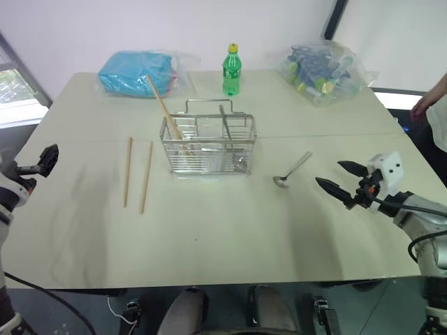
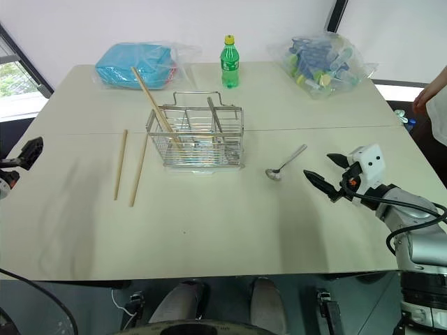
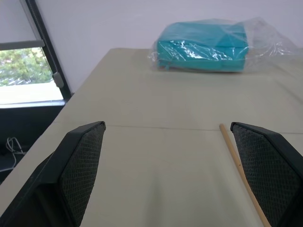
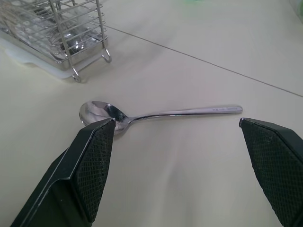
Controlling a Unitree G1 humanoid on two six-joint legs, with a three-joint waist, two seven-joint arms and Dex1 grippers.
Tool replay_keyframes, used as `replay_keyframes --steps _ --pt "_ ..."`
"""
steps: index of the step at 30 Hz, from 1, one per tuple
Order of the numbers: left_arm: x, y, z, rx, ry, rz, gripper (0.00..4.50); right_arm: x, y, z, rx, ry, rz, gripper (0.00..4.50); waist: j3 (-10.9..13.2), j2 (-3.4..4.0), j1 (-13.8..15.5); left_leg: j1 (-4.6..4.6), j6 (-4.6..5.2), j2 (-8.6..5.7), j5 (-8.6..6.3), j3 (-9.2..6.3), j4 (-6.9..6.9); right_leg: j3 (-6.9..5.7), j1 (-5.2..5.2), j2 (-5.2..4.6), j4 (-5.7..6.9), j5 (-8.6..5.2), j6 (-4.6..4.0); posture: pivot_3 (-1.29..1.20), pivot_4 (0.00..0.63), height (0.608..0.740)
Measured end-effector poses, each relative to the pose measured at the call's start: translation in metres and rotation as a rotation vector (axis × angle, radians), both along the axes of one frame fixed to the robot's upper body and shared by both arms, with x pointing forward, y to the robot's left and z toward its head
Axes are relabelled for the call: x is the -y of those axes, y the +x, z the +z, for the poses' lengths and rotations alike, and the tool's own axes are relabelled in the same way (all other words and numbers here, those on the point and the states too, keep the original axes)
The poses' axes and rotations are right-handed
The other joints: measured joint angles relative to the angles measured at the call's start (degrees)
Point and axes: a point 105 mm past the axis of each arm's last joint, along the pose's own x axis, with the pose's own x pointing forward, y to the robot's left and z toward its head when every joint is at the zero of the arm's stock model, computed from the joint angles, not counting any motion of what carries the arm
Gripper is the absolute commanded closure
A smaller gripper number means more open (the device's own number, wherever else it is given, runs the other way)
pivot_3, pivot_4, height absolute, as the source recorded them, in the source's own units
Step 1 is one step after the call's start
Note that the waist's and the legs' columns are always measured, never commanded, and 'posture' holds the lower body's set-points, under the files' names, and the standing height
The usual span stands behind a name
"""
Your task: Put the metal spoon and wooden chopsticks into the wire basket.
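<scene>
The metal spoon (image 1: 292, 171) lies on the table to the right of the wire basket (image 1: 208, 143), bowl toward me. My right gripper (image 1: 329, 173) hovers open just right of the spoon; in the right wrist view the spoon (image 4: 156, 113) lies across the gap ahead of its fingers. Two wooden chopsticks (image 1: 128, 171) (image 1: 146, 176) lie side by side on the table left of the basket. Another wooden stick (image 1: 164, 108) leans in the basket's left end. My left gripper (image 3: 166, 125) stands open at the table's left edge, with one chopstick (image 3: 241, 172) beside its finger.
A green bottle (image 1: 232, 70) stands behind the basket. A clear bag with blue contents (image 1: 136, 72) sits at the back left and a bag of mixed items (image 1: 321, 66) at the back right. A person's hand (image 1: 426, 105) shows at the right edge. The basket holds a utensil handle (image 1: 225, 122).
</scene>
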Motion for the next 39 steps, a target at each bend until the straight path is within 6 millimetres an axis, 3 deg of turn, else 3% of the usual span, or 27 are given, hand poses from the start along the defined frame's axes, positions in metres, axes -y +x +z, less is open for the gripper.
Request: replay_keyframes --steps 6,9,13,17,23,27,32,39 --pt "0.005 0.002 0.002 -0.001 -0.003 -0.018 0.00 0.000 0.008 0.003 0.026 -0.014 0.012 0.18 0.0 0.00 0.0 0.00 0.00 0.00 0.00 0.00 0.00 0.00 0.00 0.00 0.00 0.00 0.00 0.00 0.150 0.736" --pt "0.020 0.003 0.011 0.021 -0.002 -0.087 0.00 -0.002 0.017 0.008 0.044 -0.038 0.039 0.18 0.0 0.00 -0.1 0.01 0.00 0.00 0.00 0.01 0.01 0.00 0.01 0.00 0.01 0.00 0.00 0.00 0.150 0.736" --pt "0.059 0.004 0.021 0.023 0.016 -0.276 0.00 -0.011 0.033 0.016 0.062 -0.134 0.149 0.18 0.0 0.03 -0.3 0.00 -0.01 -0.01 0.01 0.05 0.03 0.00 0.00 0.00 0.01 0.00 0.00 0.00 0.150 0.736" --pt "0.118 -0.005 0.025 -0.027 0.072 -0.581 0.00 -0.025 0.056 0.034 0.124 -0.317 0.307 0.18 0.1 0.08 -1.3 0.04 -0.02 0.01 0.02 0.11 0.00 0.02 0.02 0.01 0.01 0.01 0.00 0.00 0.150 0.736" --pt "0.169 -0.025 0.016 -0.122 0.146 -0.873 0.00 -0.034 0.079 0.030 0.108 -0.601 0.487 0.18 0.2 0.20 -1.8 0.03 -0.21 0.01 0.12 0.21 -0.06 0.06 -0.03 0.03 -0.01 0.00 -0.01 0.00 0.150 0.736" --pt "0.182 -0.028 0.014 -0.133 0.148 -0.944 0.00 -0.045 0.088 0.027 0.059 -0.793 0.615 0.18 0.2 0.24 -1.9 0.04 -0.26 0.02 0.15 0.26 -0.10 0.08 -0.05 0.06 0.01 0.00 -0.02 0.00 0.150 0.736" --pt "0.185 -0.028 0.013 -0.136 0.142 -0.949 0.00 -0.066 0.095 0.020 0.020 -0.958 0.737 0.18 0.2 0.23 -1.9 0.06 -0.41 0.01 0.24 0.15 -0.17 0.14 -0.09 0.06 0.01 0.00 -0.02 0.00 0.150 0.736" --pt "0.188 -0.031 0.015 -0.120 0.145 -0.929 0.00 -0.068 0.092 0.001 -0.023 -1.219 0.873 0.18 0.2 0.23 -1.8 0.06 -0.45 -0.02 0.26 0.13 -0.20 0.17 -0.13 0.06 0.07 0.00 -0.02 0.00 0.150 0.736"
